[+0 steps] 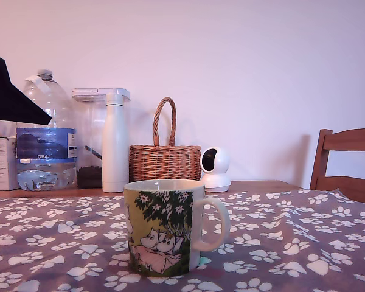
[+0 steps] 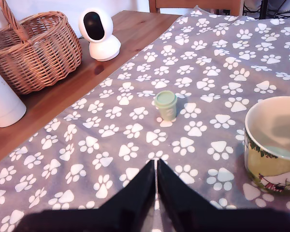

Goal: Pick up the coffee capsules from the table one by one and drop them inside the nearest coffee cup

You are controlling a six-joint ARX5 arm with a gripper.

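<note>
One pale mint-green coffee capsule (image 2: 165, 104) stands upright on the paw-print cloth of the table (image 2: 111, 145). My gripper (image 2: 156, 163) hovers above the cloth a short way from the capsule, its black fingers pressed together with nothing between them. The cream coffee cup (image 2: 273, 145) with the tree print stands beside the capsule, and what shows of its inside holds nothing. The exterior view has the coffee cup (image 1: 167, 228) front and centre, handle to that view's right. A black part of the arm (image 1: 9, 94) enters at that view's upper left; the fingers are hidden there.
On the bare wood at the back stand a wicker basket (image 2: 31, 48), a small white camera (image 2: 99, 34) and a white bottle (image 2: 2, 104). The exterior view adds a large water bottle (image 1: 45, 134) and a wooden chair (image 1: 347, 161) on its right.
</note>
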